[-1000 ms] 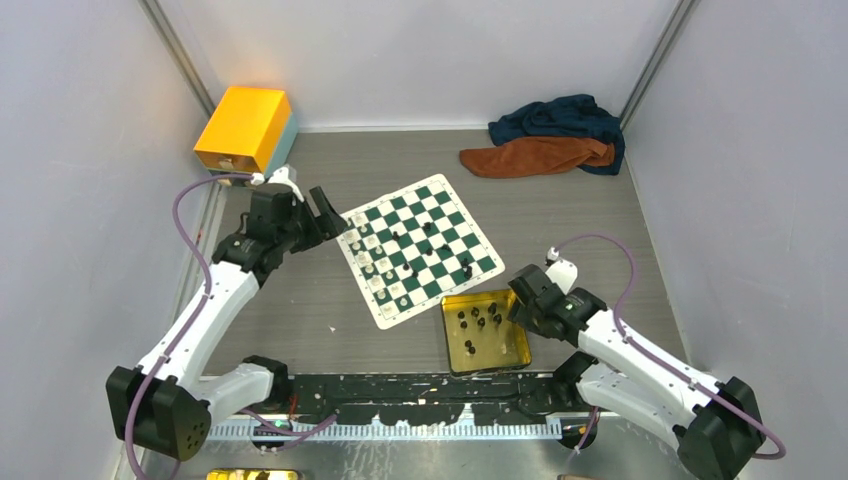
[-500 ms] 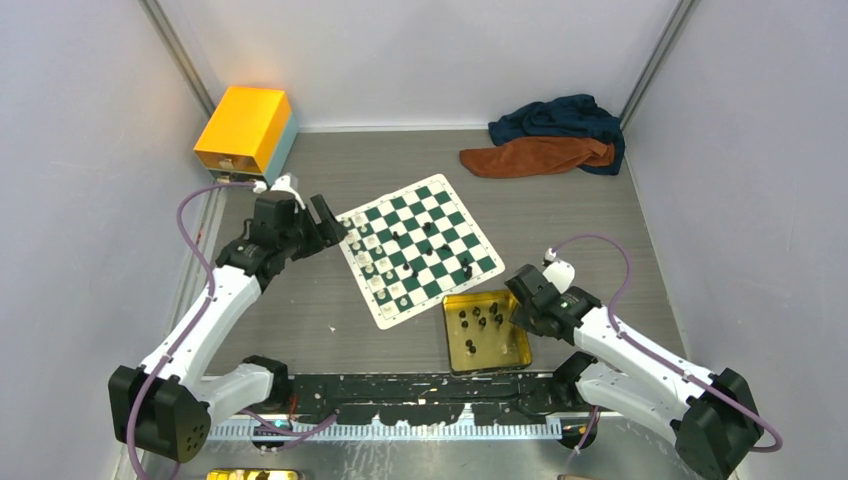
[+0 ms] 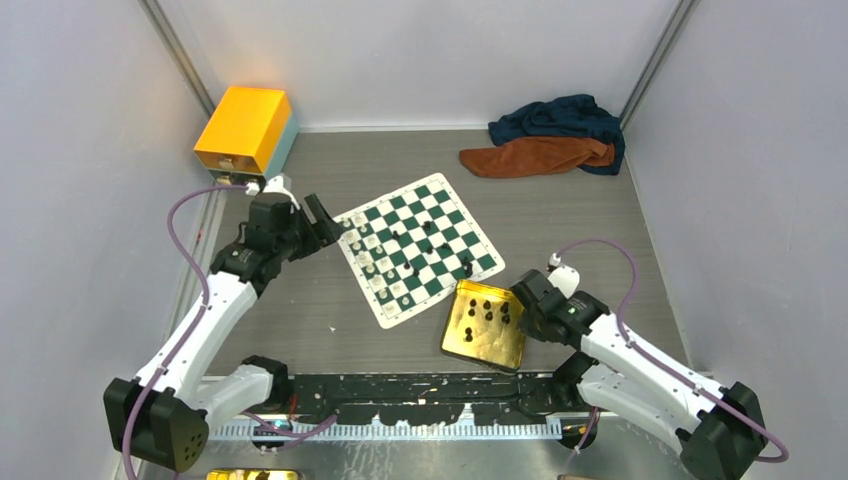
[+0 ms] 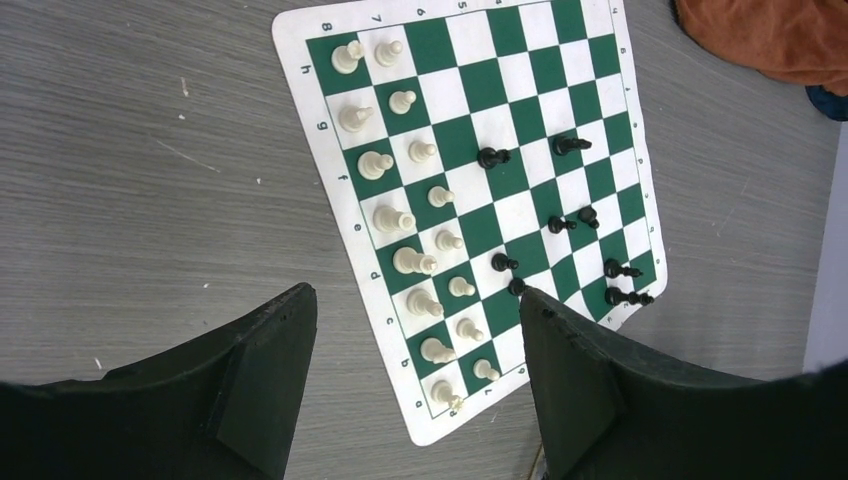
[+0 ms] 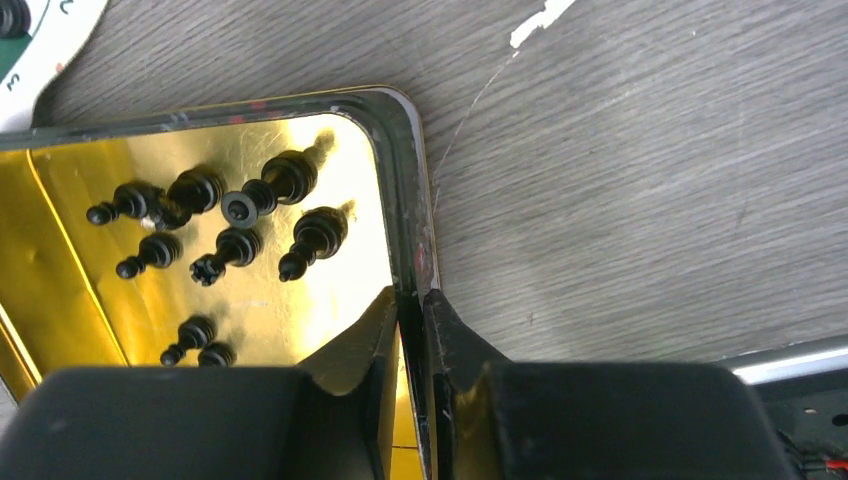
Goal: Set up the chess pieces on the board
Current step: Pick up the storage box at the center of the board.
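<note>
The board (image 3: 420, 248) lies tilted mid-table. Cream-white chess pieces (image 4: 400, 215) fill its two left files, and a few black ones (image 4: 490, 157) are scattered toward its right side. Several more black pieces (image 5: 230, 215) lie in the gold tin (image 3: 470, 340), whose far corner touches the board's near edge. My right gripper (image 5: 412, 295) is shut on the tin's right rim (image 5: 405, 200), one finger inside and one outside. In the top view the right gripper (image 3: 520, 305) sits at the tin's right side. My left gripper (image 4: 415, 295) hangs open and empty over the board's left edge (image 3: 335, 225).
An orange-yellow box (image 3: 245, 127) stands in the far left corner. Blue and rust cloths (image 3: 545, 140) are heaped at the far right. Grey walls close in both sides. The arms' base rail (image 3: 420, 390) runs along the near edge.
My right gripper closed on the tin's rim, and the tin turned and shifted toward the board, its pieces moving along with it. The left gripper drew back slightly leftward.
</note>
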`<state>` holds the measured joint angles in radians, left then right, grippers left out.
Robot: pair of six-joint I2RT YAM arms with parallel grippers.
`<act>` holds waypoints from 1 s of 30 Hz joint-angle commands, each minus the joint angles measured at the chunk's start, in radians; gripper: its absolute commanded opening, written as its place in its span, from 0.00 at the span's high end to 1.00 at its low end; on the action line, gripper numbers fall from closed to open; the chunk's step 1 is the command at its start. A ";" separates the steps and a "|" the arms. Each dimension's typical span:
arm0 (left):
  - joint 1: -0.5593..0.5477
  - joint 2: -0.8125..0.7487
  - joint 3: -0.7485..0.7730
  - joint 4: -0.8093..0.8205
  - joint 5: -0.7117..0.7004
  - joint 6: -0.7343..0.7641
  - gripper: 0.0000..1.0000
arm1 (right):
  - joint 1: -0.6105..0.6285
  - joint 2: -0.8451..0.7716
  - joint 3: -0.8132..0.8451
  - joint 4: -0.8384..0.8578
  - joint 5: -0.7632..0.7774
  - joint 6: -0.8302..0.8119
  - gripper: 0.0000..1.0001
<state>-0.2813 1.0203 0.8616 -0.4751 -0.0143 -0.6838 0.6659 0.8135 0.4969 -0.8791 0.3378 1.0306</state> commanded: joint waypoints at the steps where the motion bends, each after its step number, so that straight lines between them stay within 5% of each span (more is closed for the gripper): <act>1: -0.008 -0.043 0.011 -0.010 -0.027 -0.024 0.25 | 0.001 -0.052 0.029 -0.056 0.003 0.051 0.82; 12: -0.039 -0.037 0.079 -0.068 -0.060 -0.034 0.26 | 0.004 -0.159 0.085 -0.222 -0.036 0.123 0.99; 30: -0.076 0.132 0.360 -0.177 -0.073 -0.016 0.27 | 0.004 -0.041 0.571 -0.488 0.083 0.149 0.99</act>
<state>-0.3504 1.1309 1.1442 -0.6289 -0.0750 -0.7071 0.6659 0.7177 0.9375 -1.3323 0.3367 1.1404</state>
